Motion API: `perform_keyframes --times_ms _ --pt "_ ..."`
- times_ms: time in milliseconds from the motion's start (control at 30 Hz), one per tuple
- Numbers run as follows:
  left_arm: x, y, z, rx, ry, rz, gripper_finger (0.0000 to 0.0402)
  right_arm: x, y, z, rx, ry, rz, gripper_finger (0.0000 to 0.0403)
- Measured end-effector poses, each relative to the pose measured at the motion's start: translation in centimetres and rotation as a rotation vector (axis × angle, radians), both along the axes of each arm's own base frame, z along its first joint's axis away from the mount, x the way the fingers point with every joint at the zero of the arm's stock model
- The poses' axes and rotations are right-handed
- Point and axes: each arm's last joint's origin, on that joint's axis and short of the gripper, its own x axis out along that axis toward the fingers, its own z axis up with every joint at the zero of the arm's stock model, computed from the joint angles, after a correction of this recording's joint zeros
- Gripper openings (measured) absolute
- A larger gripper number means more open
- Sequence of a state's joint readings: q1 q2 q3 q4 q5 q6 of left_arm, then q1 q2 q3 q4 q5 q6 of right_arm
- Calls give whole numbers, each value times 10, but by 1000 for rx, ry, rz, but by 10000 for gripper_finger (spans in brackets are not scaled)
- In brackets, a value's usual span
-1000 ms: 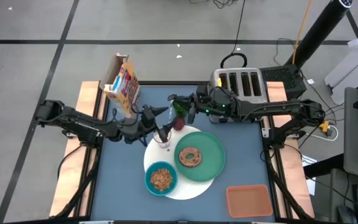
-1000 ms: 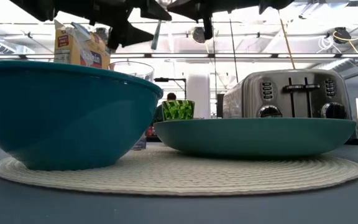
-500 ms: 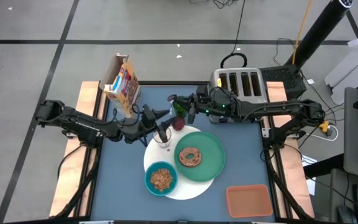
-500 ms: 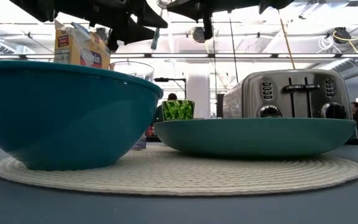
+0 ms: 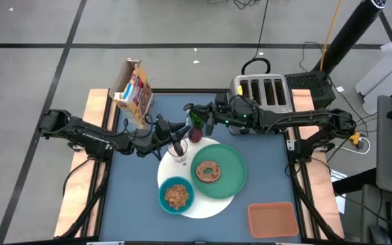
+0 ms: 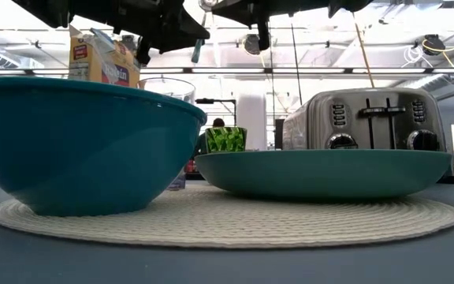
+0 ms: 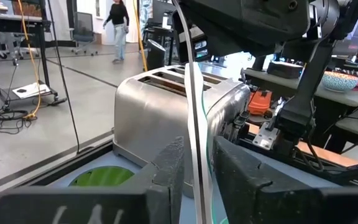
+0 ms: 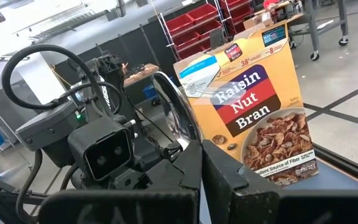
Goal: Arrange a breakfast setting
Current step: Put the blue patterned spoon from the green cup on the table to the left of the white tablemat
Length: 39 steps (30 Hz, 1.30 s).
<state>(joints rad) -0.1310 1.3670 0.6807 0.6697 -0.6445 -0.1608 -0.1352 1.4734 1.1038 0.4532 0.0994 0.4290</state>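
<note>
Almost nothing has moved since the earlier frames: only the left gripper (image 5: 176, 141) has been closing above the glass.

Both grippers meet at the spoon (image 7: 193, 106). Its thin handle stands between the fingers (image 7: 169, 168) of the left gripper, which are closing on it. The spoon bowl (image 8: 173, 118) rises between the fingers of the right gripper (image 5: 189, 111), closed on it, so this looks like a handover.

Just below the left gripper stands the small clear milk glass (image 5: 179, 157), on the large white round disc (image 5: 216, 206). Near it, on the disc, are the green dinner plate (image 5: 233, 178) with the brown bagel (image 5: 207, 171) and the teal bowl (image 5: 163, 199), filled with cereal. The dark-red fruit (image 5: 195, 134) lies under the right gripper, at the disc's edge.

I judge the setting mostly done; placing the spoon remains.
</note>
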Motion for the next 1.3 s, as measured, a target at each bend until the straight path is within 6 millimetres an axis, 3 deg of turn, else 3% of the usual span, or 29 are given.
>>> perform_keyframes --times_ms 367,800,1067,1300 --pt "0 0 0 17 10 7 35 0 0 0 0 -1 0 2" --pt "0 0 0 33 19 1 36 0 1 1 58 -20 66 7" --pt "-3 0 4 60 29 -5 37 0 -2 1 53 -17 164 91" --pt "-15 -4 19 49 -6 -21 37 -9 7 13 -19 -43 422 146"
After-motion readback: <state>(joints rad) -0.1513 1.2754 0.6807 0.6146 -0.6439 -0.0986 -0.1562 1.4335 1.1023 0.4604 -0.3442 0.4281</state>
